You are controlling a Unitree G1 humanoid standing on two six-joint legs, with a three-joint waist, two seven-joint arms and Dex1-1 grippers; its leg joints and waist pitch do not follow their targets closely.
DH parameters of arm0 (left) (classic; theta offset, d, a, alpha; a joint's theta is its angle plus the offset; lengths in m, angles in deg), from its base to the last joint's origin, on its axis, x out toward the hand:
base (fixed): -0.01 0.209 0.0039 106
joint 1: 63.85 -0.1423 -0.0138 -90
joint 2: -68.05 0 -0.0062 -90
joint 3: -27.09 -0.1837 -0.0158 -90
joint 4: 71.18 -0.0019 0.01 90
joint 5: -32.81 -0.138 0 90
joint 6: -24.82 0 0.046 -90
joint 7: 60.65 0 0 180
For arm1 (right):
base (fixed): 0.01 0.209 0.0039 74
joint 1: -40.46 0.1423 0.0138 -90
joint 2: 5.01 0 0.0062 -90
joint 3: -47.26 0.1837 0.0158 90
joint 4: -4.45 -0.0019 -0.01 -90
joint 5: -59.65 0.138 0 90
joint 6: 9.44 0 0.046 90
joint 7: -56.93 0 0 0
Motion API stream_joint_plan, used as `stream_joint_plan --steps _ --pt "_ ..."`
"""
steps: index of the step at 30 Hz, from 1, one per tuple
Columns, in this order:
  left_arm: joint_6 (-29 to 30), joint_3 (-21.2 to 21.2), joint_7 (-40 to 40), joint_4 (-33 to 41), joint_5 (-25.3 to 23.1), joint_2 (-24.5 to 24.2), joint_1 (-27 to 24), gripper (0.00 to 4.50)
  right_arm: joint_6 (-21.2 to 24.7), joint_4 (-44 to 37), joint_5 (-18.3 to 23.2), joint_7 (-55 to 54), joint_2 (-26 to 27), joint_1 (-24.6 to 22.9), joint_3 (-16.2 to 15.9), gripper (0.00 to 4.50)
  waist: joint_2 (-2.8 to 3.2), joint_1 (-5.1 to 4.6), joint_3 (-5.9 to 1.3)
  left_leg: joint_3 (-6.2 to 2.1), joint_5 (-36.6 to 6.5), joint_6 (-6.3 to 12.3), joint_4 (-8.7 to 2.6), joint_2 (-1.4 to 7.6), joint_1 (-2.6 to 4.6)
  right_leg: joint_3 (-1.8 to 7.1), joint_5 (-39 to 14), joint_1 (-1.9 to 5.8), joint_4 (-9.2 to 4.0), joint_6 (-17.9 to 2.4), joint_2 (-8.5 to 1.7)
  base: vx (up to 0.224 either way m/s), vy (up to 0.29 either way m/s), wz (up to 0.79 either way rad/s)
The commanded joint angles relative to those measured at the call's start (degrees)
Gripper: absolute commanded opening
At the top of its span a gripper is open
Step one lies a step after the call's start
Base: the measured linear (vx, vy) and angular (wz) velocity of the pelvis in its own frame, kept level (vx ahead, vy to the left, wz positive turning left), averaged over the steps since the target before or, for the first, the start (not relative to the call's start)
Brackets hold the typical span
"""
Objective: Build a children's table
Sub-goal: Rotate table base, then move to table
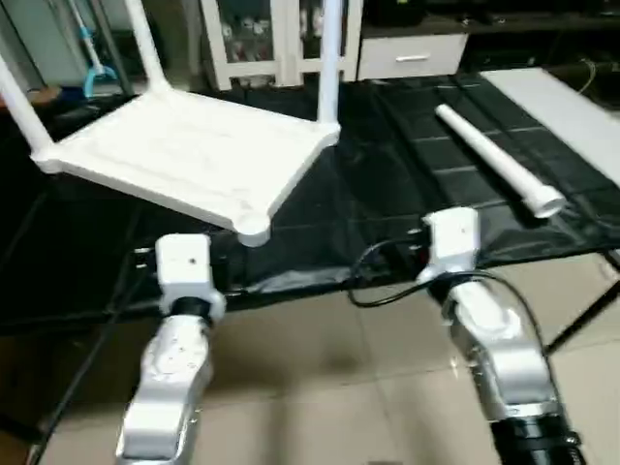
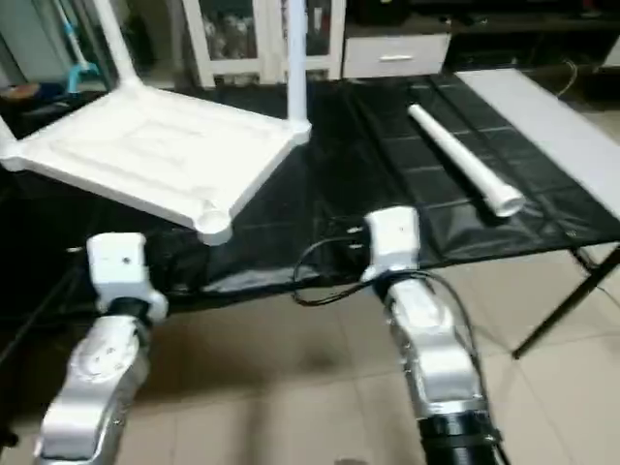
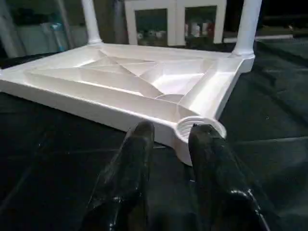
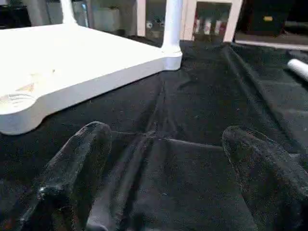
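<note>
The white square table top (image 1: 184, 150) lies upside down on the black-covered work table (image 1: 387, 203), its X-ribbed underside (image 3: 144, 77) facing up. Three white legs stand screwed in, at the far left (image 1: 19, 102), the back (image 1: 145, 44) and the right corner (image 1: 329, 58). The near corner socket (image 3: 199, 130) holds nothing. A fourth leg (image 1: 494, 160) lies loose on the cloth to the right. My left gripper (image 3: 173, 132) is open a little, right in front of that socket. My right gripper (image 4: 168, 132) stands wide open over bare cloth, with the top's near corner (image 4: 19, 108) beside it.
A white glass-door cabinet (image 1: 276, 39) and a white drawer unit (image 1: 412, 55) stand behind the work table. A pale board (image 1: 572, 107) lies along its right side. A black cable (image 1: 378, 281) loops by my right wrist. Tiled floor (image 1: 320, 368) lies below the front edge.
</note>
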Motion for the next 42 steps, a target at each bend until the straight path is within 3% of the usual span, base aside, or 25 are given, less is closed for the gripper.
stream_joint_plan --steps 1,2,3,5,8,11,13,15,17,18,19,20,21,23,26,27,28,32,33,34,35,36,38,41,42 --pt "0.9 -0.8 -0.5 0.5 -1.3 0.3 0.4 1.46 -0.4 1.0 -0.3 -0.3 -0.8 0.5 0.9 4.03 -1.93 0.38 -4.15 0.08 9.1 25.17 -1.54 -0.44 0.9 1.94 7.9 2.31 -7.64 -14.7 -1.88 -0.097 -0.2 -0.09" --pt "-1.0 -0.9 0.6 0.8 -0.9 0.1 0.3 1.46 -0.5 1.0 0.0 -0.1 -0.7 0.5 1.0 4.03 -3.22 1.04 -3.48 2.14 3.4 21.63 2.84 -4.16 -2.79 3.44 6.5 5.28 -10.87 -16.8 -5.14 -0.104 -0.225 -0.04" --pt "-1.5 -1.2 1.8 1.3 -0.2 -0.1 0.3 1.46 0.0 0.7 0.5 0.4 -0.5 0.5 1.0 4.03 -3.37 3.37 -2.2 1.18 -1.6 6.88 1.19 -2.64 -1.21 4.39 -8.8 4.11 -12.41 -7.4 -6.43 -0.057 -0.119 0.02" --pt "-1.6 -1.5 3.8 2.3 1.6 -0.2 0.2 1.46 0.8 0.4 2.0 0.9 0.5 0.5 1.8 4.03 -1.63 3.75 -1.86 0.12 -2.5 3.26 -1.76 -1.07 -0.7 3.85 -20.3 4.84 -12.74 -0.3 -6.8 -0.118 -0.198 -0.09" --pt "-1.2 -1.8 4.0 2.7 1.7 -0.7 0.4 1.46 1.5 0.6 2.9 0.7 1.2 0.7 2.5 4.03 -0.72 1.94 -1.24 1.13 -13.3 -1.99 -4.27 -0.14 3.35 2.35 -40.3 1.36 -15.62 9.0 -2.0 -0.123 -0.146 -0.13" --pt "-1.1 -2.0 4.2 3.0 1.3 -0.9 0.5 1.46 1.4 0.9 2.5 0.5 0.9 0.9 2.2 4.03 0.03 1.58 -1.37 1.6 -16.9 -4.44 -7.13 1.92 5.48 1.22 -26.7 2.11 -14.54 5.8 1.23 -0.05 -0.004 -0.21" --pt "-1.0 -2.3 4.6 3.2 1.2 -0.9 0.5 1.46 1.3 1.1 2.5 0.5 0.8 1.1 2.3 4.03 0.99 0.4 0.9 1.3 -37.2 -3.77 -8.82 3.91 10.56 -2.71 -29.4 0.04 -15.28 2.7 3.05 -0.095 0.052 -0.58" --pt "-1.1 -2.5 5.0 3.1 1.2 -0.9 0.6 1.46 1.3 1.2 2.5 0.5 0.6 1.1 2.4 4.03 2.28 1.55 1.97 0.52 -51.4 -2.36 -17.3 10.42 6.9 -3.54 -16.3 6.63 -1.63 0.7 0.62 -0.085 0.058 -0.69" --pt "-1.2 -2.7 5.1 2.8 1.1 -0.9 0.8 1.46 1.2 1.3 2.3 0.4 0.5 1.1 2.6 4.03 0.93 4.06 2.05 3.42 -57.6 -0.7 -19.8 12.39 7.58 -2.8 -11.5 8.03 4.01 0.9 -0.53 -0.063 0.006 -0.69" --pt "-1.3 -2.8 5.3 2.7 1.1 -0.9 0.8 1.46 1.3 1.3 2.2 0.4 0.5 1.2 2.8 4.03 -2.39 4.14 1.12 5.68 -49.6 -3.26 -9.48 6.58 12.3 2.74 -38.2 3.62 -6.01 2.8 -1.05 0.026 -0.057 -0.28" --pt "-1.3 -2.8 5.3 2.7 1.2 -0.9 0.8 1.46 1.3 1.4 2.2 0.4 0.5 1.2 3.0 4.03 -2.39 4.14 1.12 5.68 -49.6 -3.26 -9.48 6.58 12.3 2.74 -38.2 3.62 -6.01 2.8 -1.05 0.089 -0.143 -0.64" --pt "-1.2 -2.9 5.4 2.6 1.2 -1.0 0.8 1.46 1.3 1.3 2.2 0.4 0.5 1.2 3.1 4.03 -4.74 5.57 1.12 4.2 -20.8 1.05 3.18 -0.85 4.54 6.25 -58.1 7.42 -15.38 7.3 -8.16 0.138 -0.108 -0.4" --pt "-1.3 -2.9 5.5 2.3 1.3 -1.0 0.9 1.46 1.2 1.4 2.0 0.4 0.4 1.3 3.1 4.03 -4.32 7.02 -0.36 1.45 -9.6 4.93 4.59 -1.49 -0.2 10.82 -48.8 11.06 -13.99 6.5 -8.06 0.186 -0.164 -0.31" --pt "-1.3 -3.0 5.5 2.1 1.2 -1.0 1.1 1.46 0.7 1.5 1.7 0.2 0.2 1.4 2.9 4.03 -3.26 6.85 -1.22 -0.65 -1.4 6.5 3.53 -3.33 -2.36 9.51 -24.9 13.02 -12.18 2.6 -4.81 0.116 -0.082 0.17" --pt "-1.3 -3.2 5.6 2.0 1.2 -1.2 1.1 1.46 0.1 1.7 1.4 0.1 0.1 1.4 2.8 4.03 1.76 5.58 -1.64 -1.58 9.0 8.34 -4.73 -0.88 0.23 3.85 -6.3 12.55 -12.8 -2.2 -0.3 0.129 -0.004 0.19" --pt "-1.3 -3.1 5.7 2.0 1.2 -1.2 1.2 1.46 0.1 1.7 1.4 0.1 0.1 1.4 2.8 4.03 4.52 1.65 -2.96 -10.49 5.1 21.65 -8.92 8.33 10.39 -0.44 -8.3 4.33 -3.05 2.6 1.67 0.185 0.046 0.05" --pt "-1.4 -3.2 5.9 1.9 1.2 -1.2 1.3 1.46 -0.1 1.7 1.3 0.0 0.1 1.4 2.8 4.03 3.94 1.1 -3.55 -11.99 6.3 27.02 -8.15 9.69 12.85 0.1 -9.5 1.54 -0.69 3.1 0.95 0.227 0.051 -0.07" --pt "-1.7 -3.2 6.0 1.6 1.0 -1.2 1.8 1.46 -0.6 1.9 1.2 0.1 0.2 1.8 2.8 4.03 1.98 -0.31 -2.92 -7.95 19.4 31.45 -8.46 4.8 9.55 0.83 0.4 -1.38 0.99 11.3 0.37 0.157 0.007 -0.04" --pt "-1.9 -3.2 5.9 1.6 1.0 -1.2 1.9 1.46 -0.7 2.0 1.1 0.1 0.2 1.8 2.8 4.03 0.82 -0.16 -2.4 -5.33 12.5 28.82 -8.33 1.7 7.6 1.28 5.5 0.06 -3.15 7.7 -0.1 0.112 -0.018 -0.02" --pt "-2.1 -3.0 5.8 1.5 1.2 -1.1 2.2 1.46 -1.0 2.1 0.7 0.2 0.1 2.0 2.7 4.03 -2.76 0.73 -2.45 -0.63 -1.7 21.15 -4.52 -5.13 3.52 4.52 8.1 5.33 -10.65 3.4 -2.86 0.09 -0.082 -0.01" --pt "-2.1 -3.0 5.8 1.5 1.2 -1.1 2.2 1.46 -1.0 2.1 0.7 0.2 0.1 2.0 2.7 4.03 -3.95 1.74 -2.16 0.27 -7.7 17.76 -0.01 -7.25 0.66 7.57 -3.5 8.39 -13.4 4.2 -5.68 0.092 -0.109 0.01" --pt "-2.1 -2.9 5.8 1.4 1.3 -1.2 2.6 1.46 -1.7 2.3 0.1 0.3 -0.2 2.2 2.4 4.03 -2.9 1.81 -1.86 -1.81 -4.0 8.83 3.8 -4.93 -1.54 8.77 -19.7 10.59 -13.73 -2.0 -8.47 0.092 -0.109 0.01" --pt "-2.1 -2.6 5.8 1.5 1.4 -1.3 2.9 1.46 -2.2 2.1 -0.1 0.6 -0.5 2.5 1.9 4.03 -2.29 1.75 -1.18 -2.24 -2.0 6.06 3.0 -4.08 -1.79 7.77 -24.1 10.85 -14.33 -5.6 -8.22 0.096 -0.066 -0.07" --pt "-2.3 -2.3 5.7 1.6 1.3 -1.2 3.1 1.46 -2.4 2.0 0.1 0.8 -0.7 2.8 1.6 4.03 -0.03 1.67 -0.38 -1.79 -0.2 8.38 -3.85 -1.96 -1.17 0.73 -30.4 11.78 -16.14 -9.6 -5.88 0.12 0.017 0.0" --pt "-2.3 -2.3 5.7 1.7 1.2 -1.2 3.2 1.46 -2.4 2.0 0.1 0.8 -0.7 3.0 1.6 4.03 2.61 0.72 0.33 -3.06 -7.0 11.19 -7.3 -1.84 -1.41 -3.63 -30.9 12.55 -15.24 -5.3 -3.27 0.072 0.071 0.13"
